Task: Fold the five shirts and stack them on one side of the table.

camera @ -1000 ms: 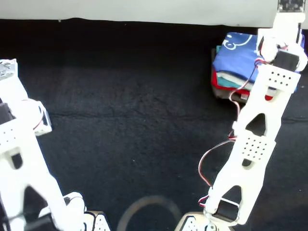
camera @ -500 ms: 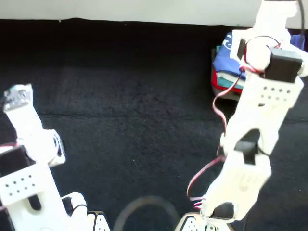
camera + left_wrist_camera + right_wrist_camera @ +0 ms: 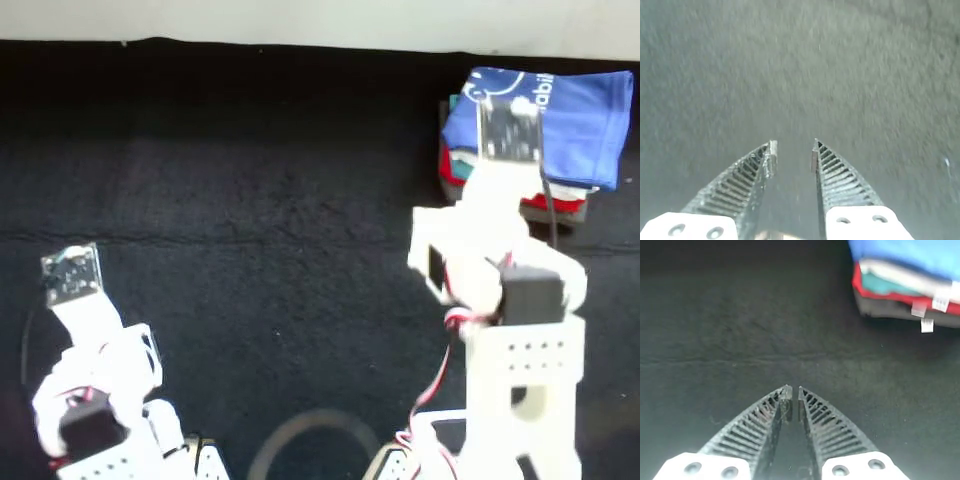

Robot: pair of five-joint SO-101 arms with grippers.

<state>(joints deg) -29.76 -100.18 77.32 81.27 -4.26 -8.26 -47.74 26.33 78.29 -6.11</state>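
A stack of folded shirts (image 3: 540,150) lies at the back right of the black table, with a blue shirt (image 3: 580,110) on top and teal, white, red and dark layers under it. In the right wrist view the stack (image 3: 905,282) lies well ahead of my right gripper (image 3: 793,392), which is shut and holds nothing over bare cloth. The right arm (image 3: 500,260) stands just in front of the stack. My left gripper (image 3: 793,150) is slightly open and empty above the cloth. The left arm (image 3: 95,340) is at the near left.
The black cloth (image 3: 280,200) covers the whole table, with a faint crease across its middle. A white wall edge (image 3: 300,20) runs along the back. A grey cable loop (image 3: 310,425) lies at the near edge between the two arm bases.
Both arms have drawn back toward the near edge. The right arm has come off the stack, so more of the blue shirt now shows.
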